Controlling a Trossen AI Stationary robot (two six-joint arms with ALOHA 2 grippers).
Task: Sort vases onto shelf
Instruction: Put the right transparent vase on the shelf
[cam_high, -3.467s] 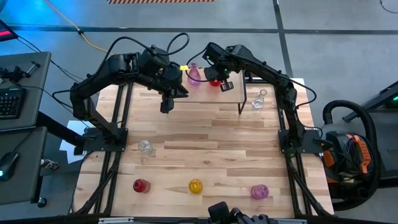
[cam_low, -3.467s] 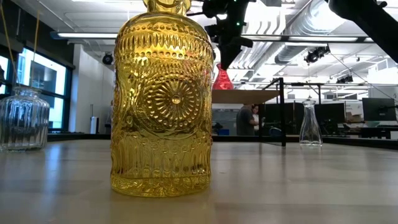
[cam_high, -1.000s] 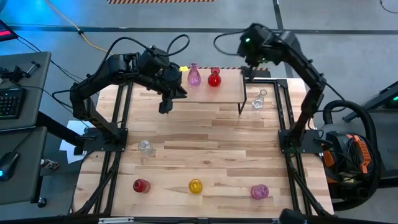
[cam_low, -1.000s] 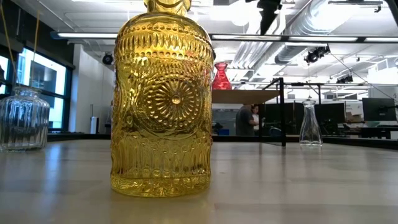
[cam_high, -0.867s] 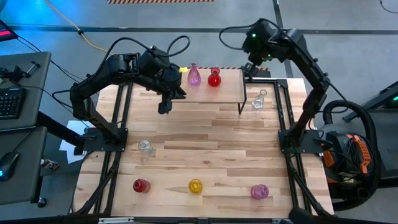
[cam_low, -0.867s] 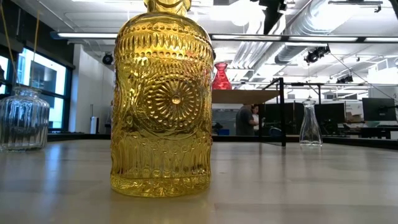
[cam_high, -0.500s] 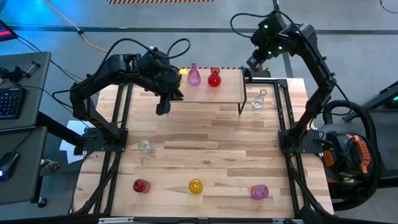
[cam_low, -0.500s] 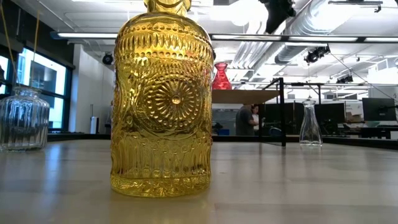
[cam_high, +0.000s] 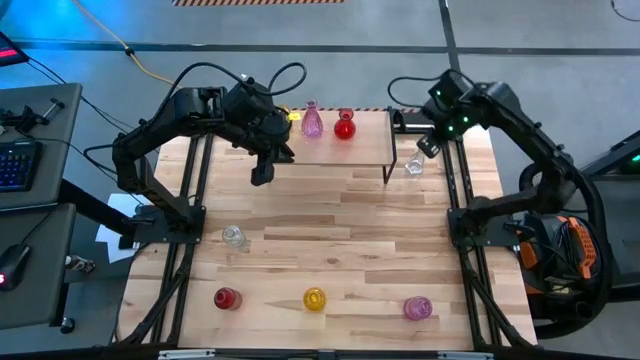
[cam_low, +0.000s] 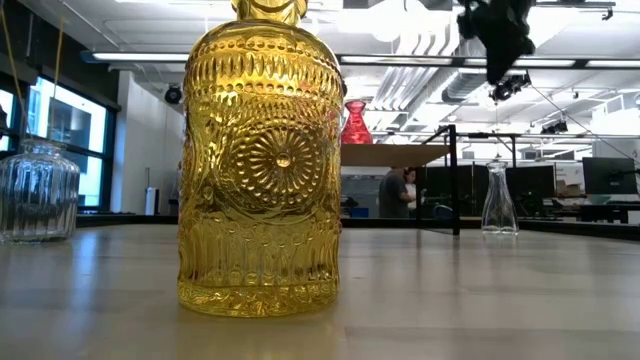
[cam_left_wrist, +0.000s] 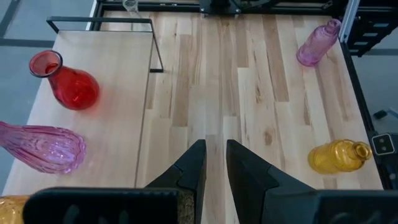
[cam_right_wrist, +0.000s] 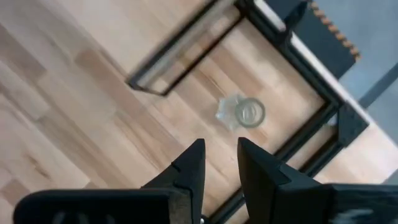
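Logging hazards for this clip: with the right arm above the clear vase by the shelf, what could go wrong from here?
1. The clear vase stands close beside the shelf leg; the right gripper, its fingers only slightly apart, may tip it or hit the leg.
2. Placing it could bump the red vase or pink vase already on the shelf.

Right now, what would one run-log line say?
shelf: pink vase, red vase | right gripper: empty, above clear vase | left gripper: empty, beside shelf

right end effector off shelf, apparently above clear vase
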